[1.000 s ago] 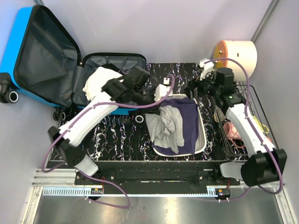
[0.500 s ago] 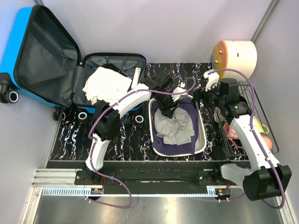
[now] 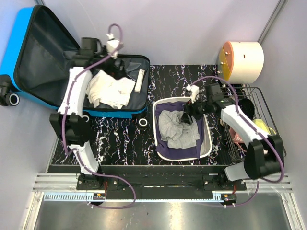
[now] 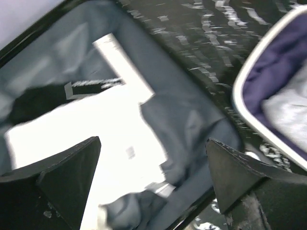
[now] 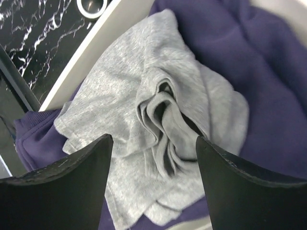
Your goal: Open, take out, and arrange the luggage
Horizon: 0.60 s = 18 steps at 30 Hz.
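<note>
Hovering left end effector [image 4: 153,143], jaws apart; luggage [image 3: 48,52] base directly beneath.

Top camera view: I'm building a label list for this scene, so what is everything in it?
suitcase: 1, bright blue with dark grey lining, open, far left
white clothes: 1 pile, white, in the suitcase's flat half
basin: 1, white, middle of the table
grey garment: 1, grey, crumpled on top in the basin
purple garment: 1, dark purple, under the grey one
drum: 1, cream with orange face, far right
wire rack: 1, black, right edge
table: 1, black with white marbling
left pincer: 1, black, open above the suitcase
right pincer: 1, black, open above the grey garment
</note>
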Available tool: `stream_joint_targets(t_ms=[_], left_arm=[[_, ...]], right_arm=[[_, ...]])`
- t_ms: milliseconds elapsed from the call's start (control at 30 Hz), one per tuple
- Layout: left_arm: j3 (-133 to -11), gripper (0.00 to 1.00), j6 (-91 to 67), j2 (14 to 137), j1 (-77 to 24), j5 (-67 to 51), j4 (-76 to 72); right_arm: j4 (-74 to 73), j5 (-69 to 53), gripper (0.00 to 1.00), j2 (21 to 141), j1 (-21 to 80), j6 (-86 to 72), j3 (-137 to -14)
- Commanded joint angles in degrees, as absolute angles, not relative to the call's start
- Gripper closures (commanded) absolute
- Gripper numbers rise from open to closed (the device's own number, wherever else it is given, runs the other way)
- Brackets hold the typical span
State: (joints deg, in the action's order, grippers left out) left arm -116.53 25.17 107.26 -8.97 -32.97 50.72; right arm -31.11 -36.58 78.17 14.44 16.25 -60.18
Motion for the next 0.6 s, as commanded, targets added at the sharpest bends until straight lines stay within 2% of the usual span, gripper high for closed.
stream_joint_targets(t_ms=[0, 100, 367, 567], left_arm=[[-118.7, 0.04, 25.0, 109.3, -0.1, -32.4, 51.2], [-123.3, 0.06, 25.4, 115.0, 4.5, -30.3, 51.2], [-130.8, 0.33, 33.2, 124.3, 5.8, -30.1, 51.8], [-129.9, 0.37, 40.2, 127.1, 1.3, -26.2, 50.1]], right_arm=[[-30.1, -37.8, 0.22, 85.6, 16.3, 18.5, -61.0], [-32.1, -37.6, 0.23, 90.0, 16.4, 19.8, -62.0], [-34.3, -35.5, 0.22, 92.4, 16.0, 20.2, -66.7], [-35.2, -35.0, 0.21, 93.9, 15.4, 19.6, -68.2]])
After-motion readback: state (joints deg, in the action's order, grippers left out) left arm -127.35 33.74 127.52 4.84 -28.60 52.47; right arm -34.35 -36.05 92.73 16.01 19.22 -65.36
